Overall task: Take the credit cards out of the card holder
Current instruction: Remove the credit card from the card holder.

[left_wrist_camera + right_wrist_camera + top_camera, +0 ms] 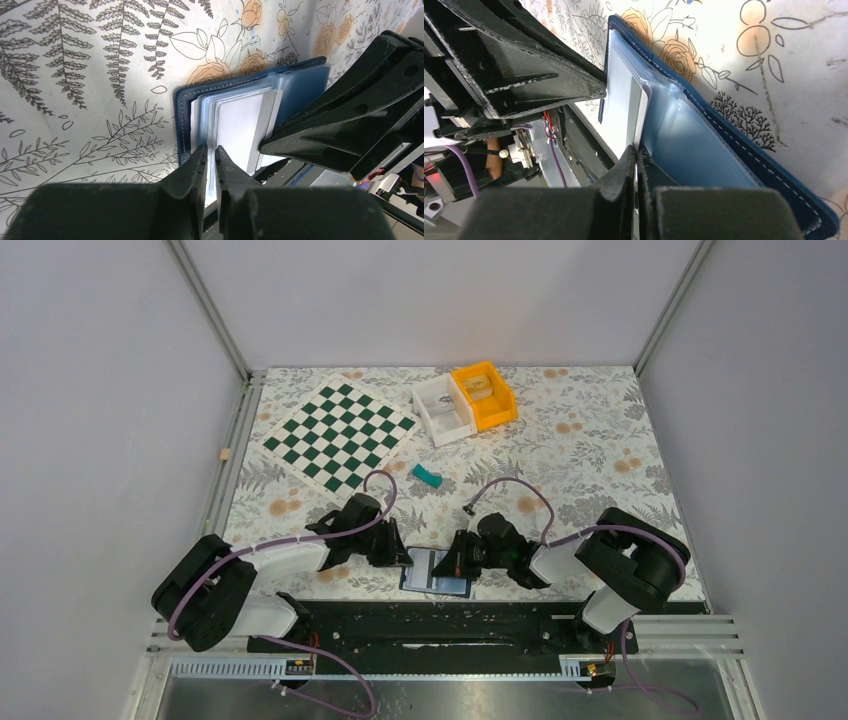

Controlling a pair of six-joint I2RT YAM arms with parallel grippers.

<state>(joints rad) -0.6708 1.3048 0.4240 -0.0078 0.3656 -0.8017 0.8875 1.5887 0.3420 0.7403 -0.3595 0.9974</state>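
On the flowery table [600,460], left gripper [211,157] pinches an edge of the open wallet [300,82] and right gripper [636,160] pinches its card [626,110].

Card holder [437,573] at table's [600,440] near edge

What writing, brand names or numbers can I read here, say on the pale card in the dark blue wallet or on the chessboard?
No text is readable anywhere.
Pale grey-white card in the navy-blue bifold card holder: visible face blank.
Green and white chessboard: plain squares, no letters or numbers.
White plastic bin and orange plastic bin: no label legible.
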